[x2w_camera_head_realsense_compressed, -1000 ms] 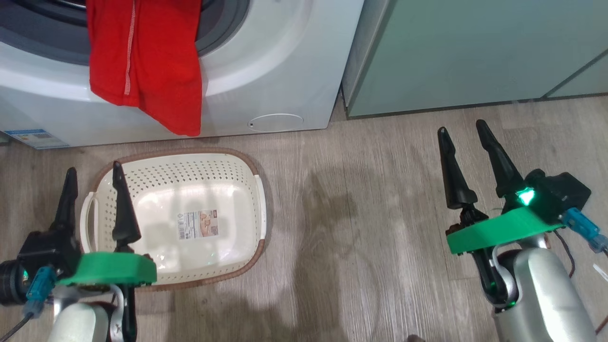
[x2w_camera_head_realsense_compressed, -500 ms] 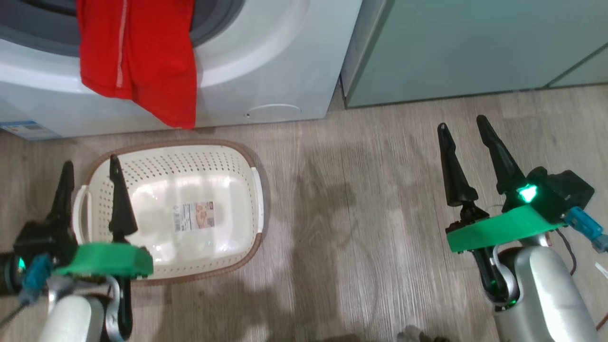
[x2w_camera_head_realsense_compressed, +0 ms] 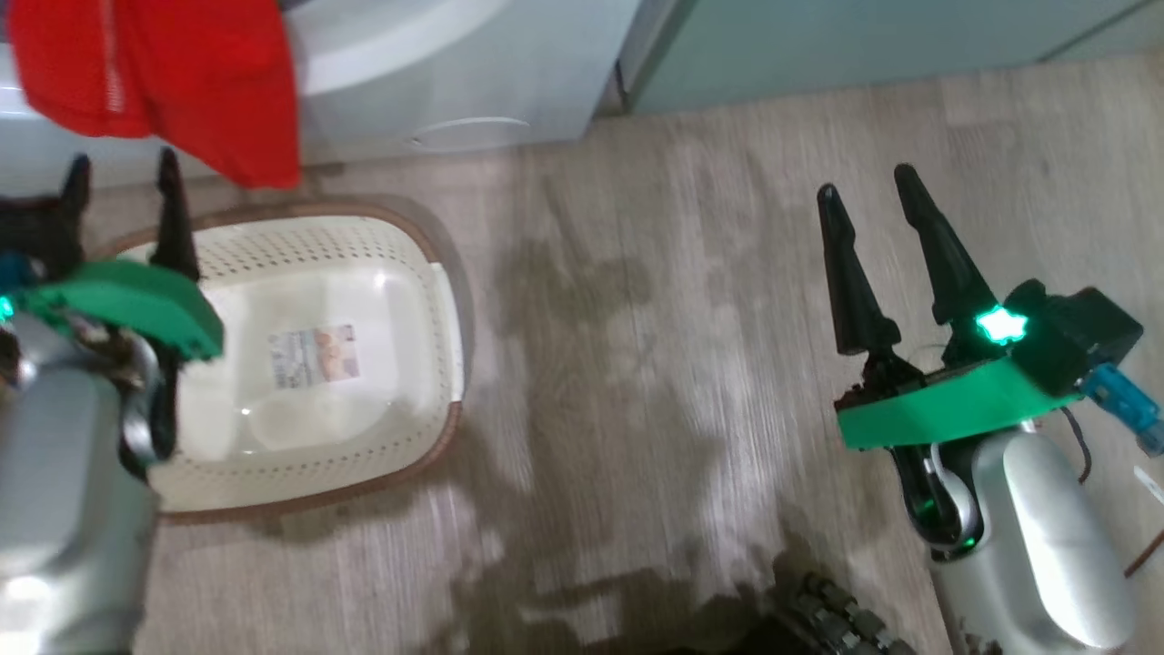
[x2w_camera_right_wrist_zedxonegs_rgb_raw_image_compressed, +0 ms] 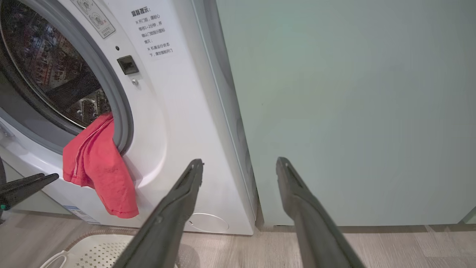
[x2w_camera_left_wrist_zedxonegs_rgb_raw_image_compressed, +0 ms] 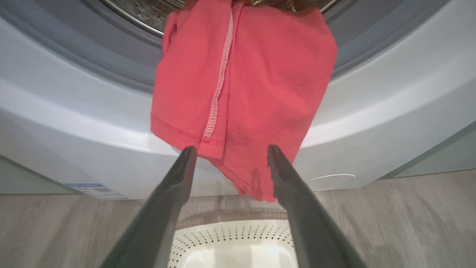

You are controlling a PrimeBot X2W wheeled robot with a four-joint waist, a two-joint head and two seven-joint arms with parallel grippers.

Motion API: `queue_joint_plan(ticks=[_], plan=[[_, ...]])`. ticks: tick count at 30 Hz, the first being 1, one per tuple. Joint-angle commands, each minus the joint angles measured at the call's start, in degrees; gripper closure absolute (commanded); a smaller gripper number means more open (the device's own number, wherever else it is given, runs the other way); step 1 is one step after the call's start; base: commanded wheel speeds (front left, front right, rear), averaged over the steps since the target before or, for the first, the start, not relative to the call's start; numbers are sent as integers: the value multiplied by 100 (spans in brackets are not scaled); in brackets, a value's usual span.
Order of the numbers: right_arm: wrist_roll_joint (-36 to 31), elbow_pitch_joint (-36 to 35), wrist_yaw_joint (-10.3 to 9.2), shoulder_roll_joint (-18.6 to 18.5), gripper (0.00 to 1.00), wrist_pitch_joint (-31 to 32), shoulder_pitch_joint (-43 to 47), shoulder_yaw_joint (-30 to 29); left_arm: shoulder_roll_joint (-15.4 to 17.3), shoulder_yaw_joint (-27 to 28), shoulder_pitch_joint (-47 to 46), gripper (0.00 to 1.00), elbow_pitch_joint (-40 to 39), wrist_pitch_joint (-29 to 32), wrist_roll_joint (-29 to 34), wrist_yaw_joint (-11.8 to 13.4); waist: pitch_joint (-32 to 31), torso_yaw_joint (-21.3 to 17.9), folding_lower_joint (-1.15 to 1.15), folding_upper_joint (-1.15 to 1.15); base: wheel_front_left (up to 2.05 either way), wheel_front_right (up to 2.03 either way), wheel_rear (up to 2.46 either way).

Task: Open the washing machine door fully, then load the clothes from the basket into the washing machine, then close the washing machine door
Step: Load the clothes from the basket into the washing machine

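The red clothes (x2w_camera_left_wrist_zedxonegs_rgb_raw_image_compressed: pixel 245 93) hang out of the drum mouth, over the grey gasket and down the front of the white washing machine (x2w_camera_left_wrist_zedxonegs_rgb_raw_image_compressed: pixel 74 123). My left gripper (x2w_camera_left_wrist_zedxonegs_rgb_raw_image_compressed: pixel 231 148) is open, its fingertips level with the garment's lower hem and not touching it. In the head view it (x2w_camera_head_realsense_compressed: pixel 123 162) reaches past the far rim of the cream basket (x2w_camera_head_realsense_compressed: pixel 409 273), below the clothes (x2w_camera_head_realsense_compressed: pixel 155 82). The basket holds just its label. My right gripper (x2w_camera_head_realsense_compressed: pixel 864 182) is open and empty over the floor at the right. The washing machine door is out of view.
A pale green cabinet (x2w_camera_right_wrist_zedxonegs_rgb_raw_image_compressed: pixel 353 111) stands right beside the washing machine (x2w_camera_right_wrist_zedxonegs_rgb_raw_image_compressed: pixel 174 111). The wooden floor (x2w_camera_head_realsense_compressed: pixel 637 318) lies bare between the basket and my right arm. A dark ribbed part (x2w_camera_head_realsense_compressed: pixel 818 609) shows at the bottom edge of the head view.
The head camera has swung, shifting the whole picture up and left. My left gripper has moved forward over the basket toward the hanging clothes. The right gripper has kept its place.
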Motion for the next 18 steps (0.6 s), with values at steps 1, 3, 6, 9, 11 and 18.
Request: queue_joint_plan(ticks=[1,3,6,9,11,18], plan=[[44,-160,0,-11,0,-65,-28,134,272,227,-208,0,-6,49,-10,-26,180,-145,-1,0,0,0,0],[80,-150,0,-11,0,-97,-71,151,373,234,-501,0,314,111,0,-72,285,-193,-1,0,0,0,0],[119,-140,0,-11,0,-143,-120,188,496,258,-875,0,720,207,-22,-133,404,-253,-1,0,0,0,0],[152,-118,0,-11,0,-180,-156,217,614,269,-1190,0,1074,299,-19,-160,483,-287,-1,0,0,0,0],[167,-93,0,-11,0,-199,-179,250,673,271,-1366,0,1268,343,-17,-169,510,-302,-1,0,0,0,0],[223,-10,0,-11,0,-235,-282,369,786,107,-1911,0,1824,464,94,-246,574,-341,-1,0,0,0,0]])
